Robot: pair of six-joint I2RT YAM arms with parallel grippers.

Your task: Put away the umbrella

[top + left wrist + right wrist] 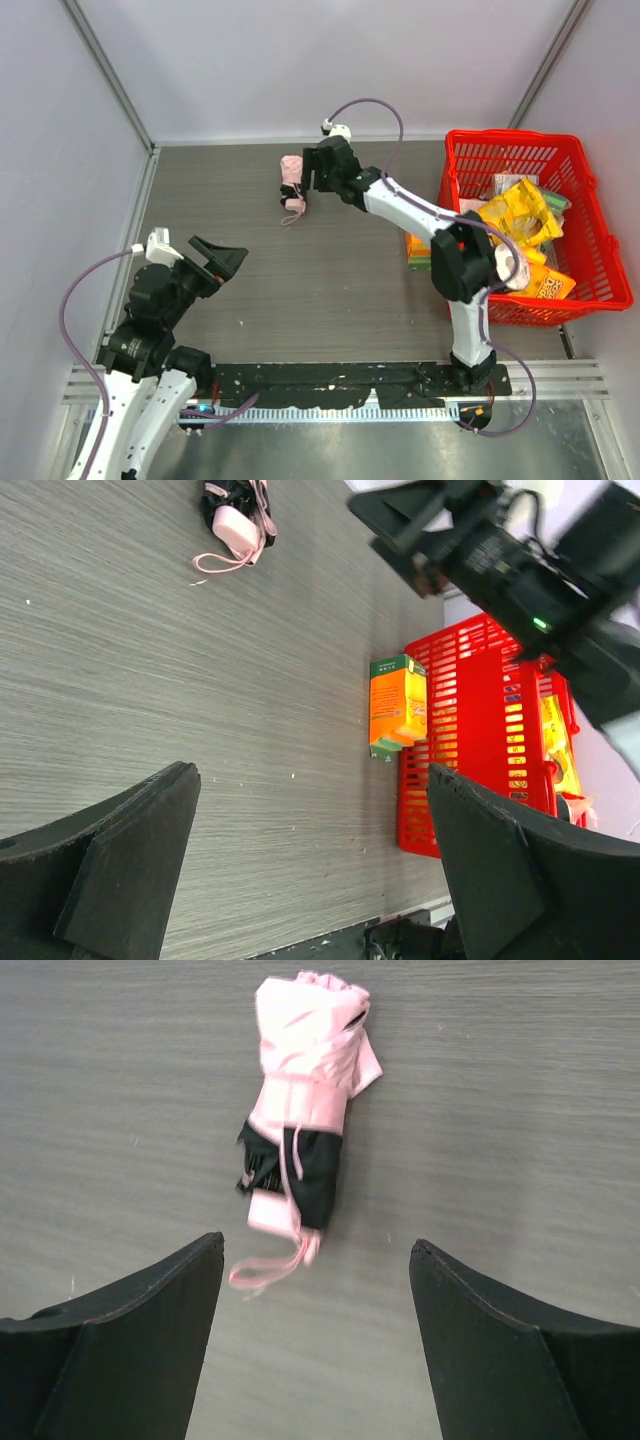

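With the right gripper (315, 1245) spread and empty, centre its jaws across the umbrella (308, 1070) at upper centre, avoiding the loose strap (265, 1272).

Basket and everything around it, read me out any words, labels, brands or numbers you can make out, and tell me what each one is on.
No text can be read in any view.
On the orange and green carton beside the red basket: printing, too blurred to read.
On the yellow packet in the basket: markings too small to read.
On the orange packet in the basket: dark marks, unreadable.
On the umbrella: no lettering visible.
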